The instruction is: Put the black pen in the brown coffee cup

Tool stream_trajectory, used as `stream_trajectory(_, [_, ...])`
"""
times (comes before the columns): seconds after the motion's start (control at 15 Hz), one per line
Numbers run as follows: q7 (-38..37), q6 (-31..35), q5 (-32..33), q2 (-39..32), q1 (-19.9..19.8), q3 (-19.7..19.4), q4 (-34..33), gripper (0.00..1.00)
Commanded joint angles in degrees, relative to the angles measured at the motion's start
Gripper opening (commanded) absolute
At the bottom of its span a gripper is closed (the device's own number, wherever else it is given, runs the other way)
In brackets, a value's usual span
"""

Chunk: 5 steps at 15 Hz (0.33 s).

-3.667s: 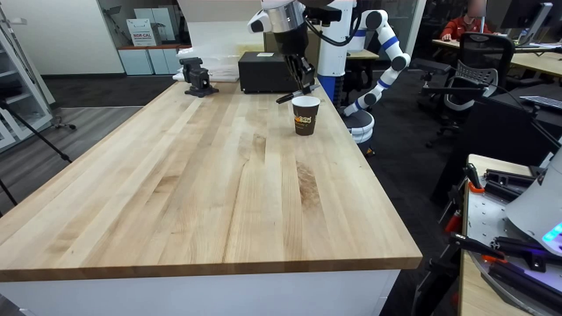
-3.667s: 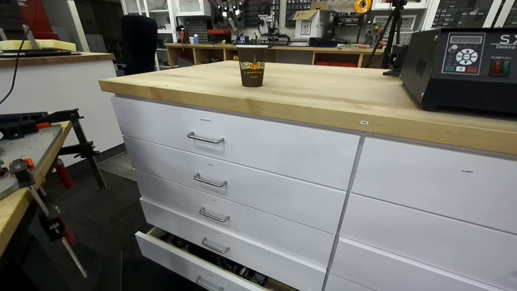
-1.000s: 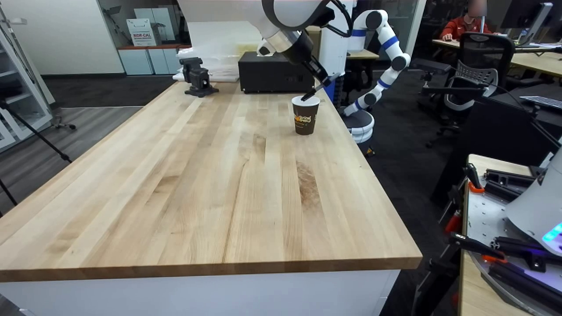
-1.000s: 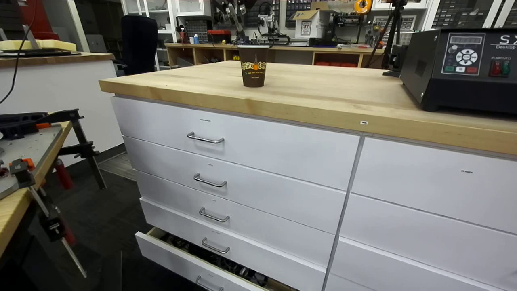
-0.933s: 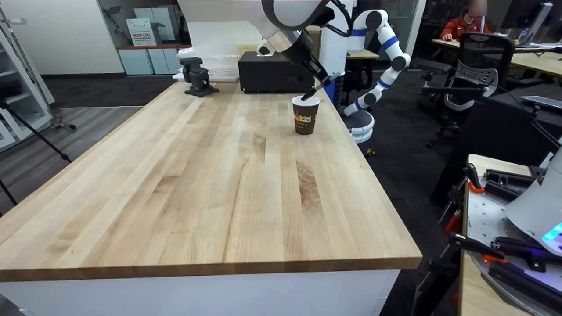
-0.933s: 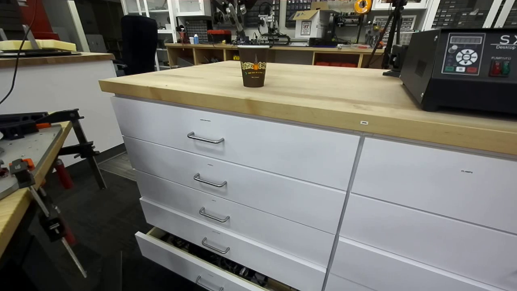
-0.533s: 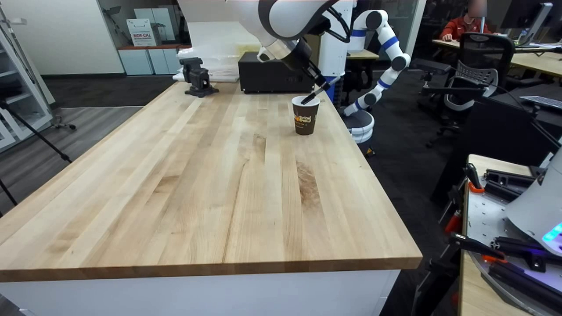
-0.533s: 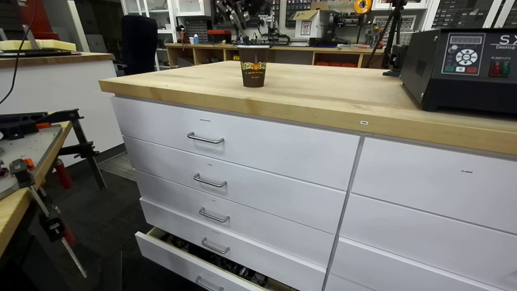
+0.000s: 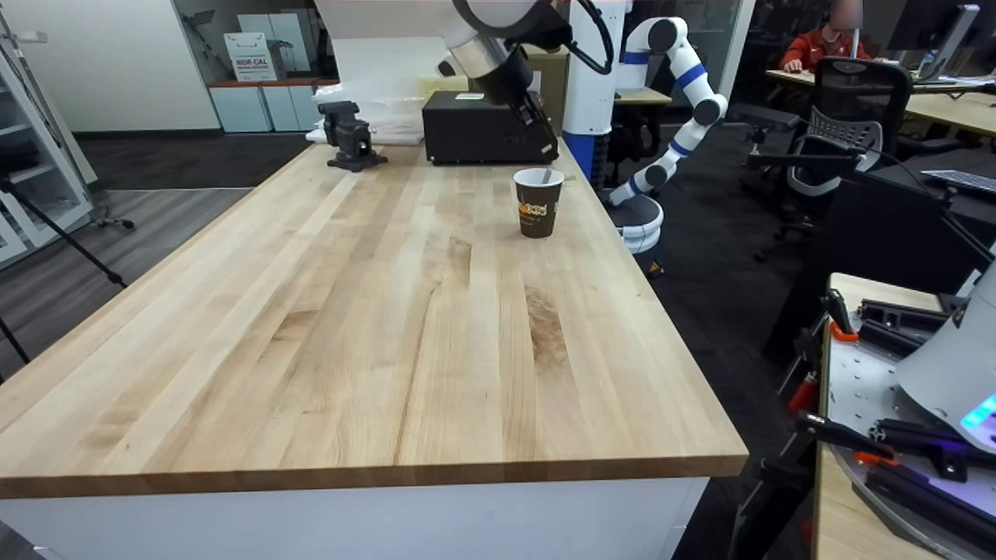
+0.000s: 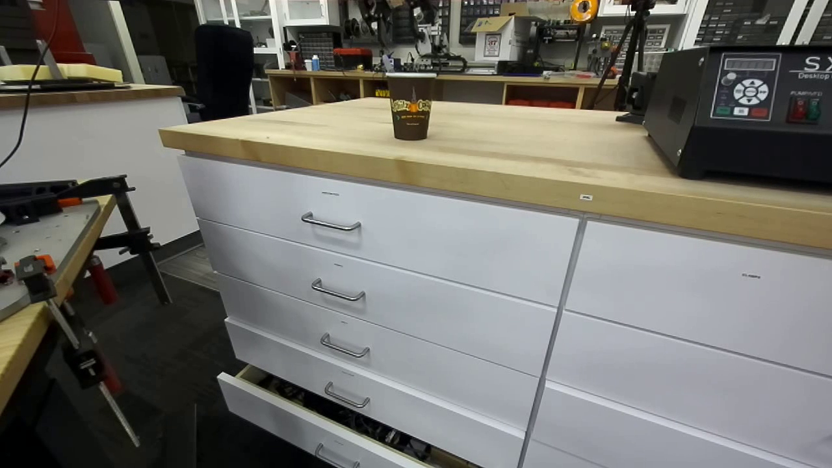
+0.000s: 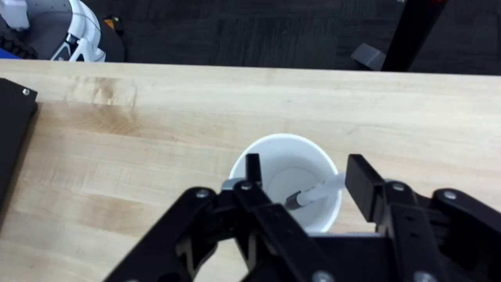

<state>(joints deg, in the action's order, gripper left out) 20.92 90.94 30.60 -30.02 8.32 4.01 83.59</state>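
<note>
One black pen [image 11: 318, 192] leaning in brown coffee cup [image 9: 536, 218], pincer [image 11: 305, 176] above, jaws apart

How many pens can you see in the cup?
1: a pen slants in the brown coffee cup, dark end down. The tool covers part of the interior, so others may be hidden.

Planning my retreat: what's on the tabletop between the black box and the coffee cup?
Only bare wooden tabletop from the black box across to the brown coffee cup; the wrist view shows it.
</note>
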Motion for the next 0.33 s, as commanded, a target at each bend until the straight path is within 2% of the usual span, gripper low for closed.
stream_trajectory(0.0, [-1.65, 6.16, -4.09, 5.82, -1.14, 1.19, 4.24, 0.9])
stream_trajectory(0.07, [-1.23, 7.53, -5.4, 6.84, -1.37, 1.31, 5.03, 0.95])
stream_trajectory(0.13, [-0.08, 3.94, -3.47, 2.73, -0.09, 0.35, 0.47, 0.76])
stream_trajectory(0.27, [-0.1, 5.09, -4.58, 4.14, -0.2, 0.47, 1.22, 0.89])
